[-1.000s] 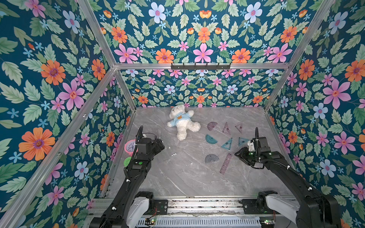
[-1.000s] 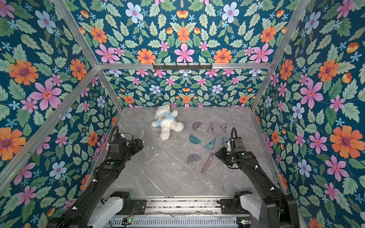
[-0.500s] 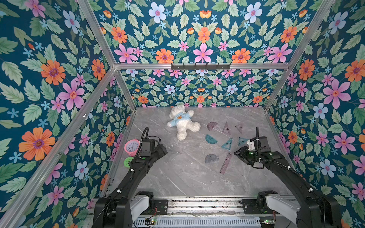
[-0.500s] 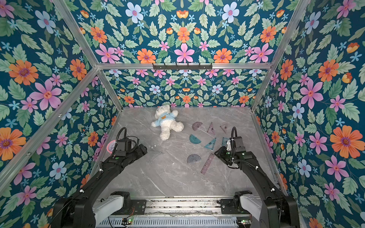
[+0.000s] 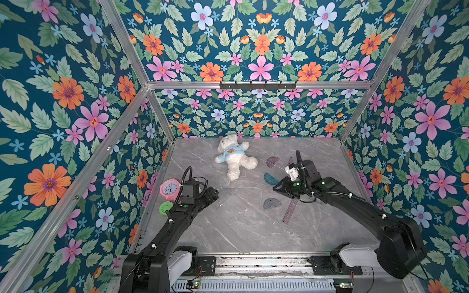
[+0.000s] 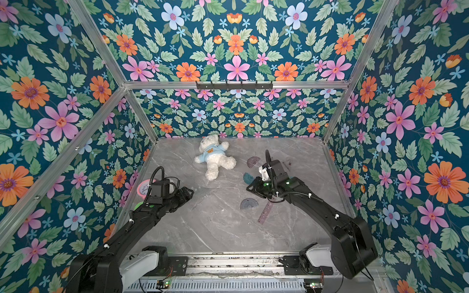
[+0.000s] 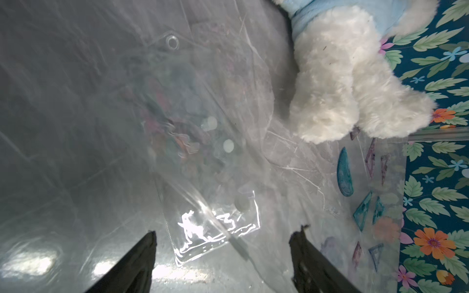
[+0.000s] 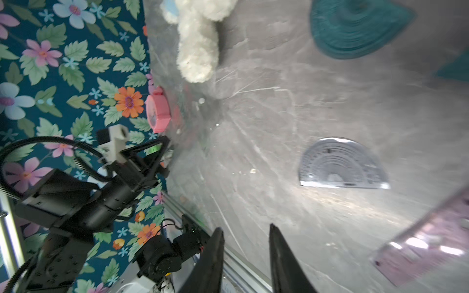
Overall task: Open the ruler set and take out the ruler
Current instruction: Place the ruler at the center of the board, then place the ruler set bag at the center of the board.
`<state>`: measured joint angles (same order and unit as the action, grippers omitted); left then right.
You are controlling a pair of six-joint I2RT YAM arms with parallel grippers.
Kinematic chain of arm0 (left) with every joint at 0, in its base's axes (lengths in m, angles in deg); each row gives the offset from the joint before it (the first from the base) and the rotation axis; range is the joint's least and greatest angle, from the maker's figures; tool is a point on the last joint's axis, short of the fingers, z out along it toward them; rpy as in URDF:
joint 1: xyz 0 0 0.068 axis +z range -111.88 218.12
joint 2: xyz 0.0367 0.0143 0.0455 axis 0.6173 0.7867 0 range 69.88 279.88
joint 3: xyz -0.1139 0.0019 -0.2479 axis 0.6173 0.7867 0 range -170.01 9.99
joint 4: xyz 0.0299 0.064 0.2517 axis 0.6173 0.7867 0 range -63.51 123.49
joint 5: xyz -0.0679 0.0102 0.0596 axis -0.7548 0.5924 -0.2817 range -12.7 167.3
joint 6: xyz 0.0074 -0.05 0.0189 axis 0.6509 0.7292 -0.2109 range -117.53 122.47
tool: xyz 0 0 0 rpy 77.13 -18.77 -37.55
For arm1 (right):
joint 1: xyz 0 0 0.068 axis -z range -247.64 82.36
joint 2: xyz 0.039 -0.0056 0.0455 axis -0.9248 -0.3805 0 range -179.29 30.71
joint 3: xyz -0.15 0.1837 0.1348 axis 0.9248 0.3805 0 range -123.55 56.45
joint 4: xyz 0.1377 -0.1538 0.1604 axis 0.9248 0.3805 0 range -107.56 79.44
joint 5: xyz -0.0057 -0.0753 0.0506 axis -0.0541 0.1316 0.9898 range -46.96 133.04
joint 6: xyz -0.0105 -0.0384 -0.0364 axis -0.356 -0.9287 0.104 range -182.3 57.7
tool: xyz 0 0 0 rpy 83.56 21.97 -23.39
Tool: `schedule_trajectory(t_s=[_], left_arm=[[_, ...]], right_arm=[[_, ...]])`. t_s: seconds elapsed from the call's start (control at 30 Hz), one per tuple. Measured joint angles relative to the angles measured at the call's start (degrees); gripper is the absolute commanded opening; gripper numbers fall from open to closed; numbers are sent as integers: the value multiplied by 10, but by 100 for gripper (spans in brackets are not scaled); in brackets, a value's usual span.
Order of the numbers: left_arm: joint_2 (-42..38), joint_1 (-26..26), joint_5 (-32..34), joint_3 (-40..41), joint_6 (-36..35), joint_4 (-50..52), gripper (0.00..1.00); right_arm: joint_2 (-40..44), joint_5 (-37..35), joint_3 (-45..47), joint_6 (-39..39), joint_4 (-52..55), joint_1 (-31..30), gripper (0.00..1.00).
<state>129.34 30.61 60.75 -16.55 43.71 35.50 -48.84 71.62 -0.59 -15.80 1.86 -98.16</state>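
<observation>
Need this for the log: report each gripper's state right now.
Left gripper: open, holding nothing.
Right gripper: partly open, nothing between its fingers.

Walls (image 5: 76, 106): three, papered dark teal with pink, orange and pale-blue flowers and green leaves.
Frame (image 5: 177, 85): bare aluminium bars along the wall joints.
Hook rail (image 5: 257, 86): black, on the back bar.
Floor (image 5: 228, 228): glossy grey marble-look slab, white veins.
Front rail (image 5: 253, 262): metal, along the near edge.
Light: soft, even; glare patches (image 7: 28, 261) on the floor.
</observation>
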Motion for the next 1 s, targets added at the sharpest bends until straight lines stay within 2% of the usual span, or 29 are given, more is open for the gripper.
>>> schedule_trajectory(t_s=[0.13,0.4,0.77,0.87,1.0], left_arm=[[-11,0,-2,16,20,-15,84],[-19,0,-10,33,39,-55,84],[-14,0,-23,37,49,-87,83],[-16,0,-25,39,50,-95,83],[-18,0,-28,42,50,-98,83]], right_arm=[[-76,21,-45,22,-33,-44,55],[-245,75,-128,74,-113,-101,58],[-345,133,-165,159,-238,-114,60],[-366,143,-174,181,-264,-114,51],[-389,148,-196,202,-290,-120,22]])
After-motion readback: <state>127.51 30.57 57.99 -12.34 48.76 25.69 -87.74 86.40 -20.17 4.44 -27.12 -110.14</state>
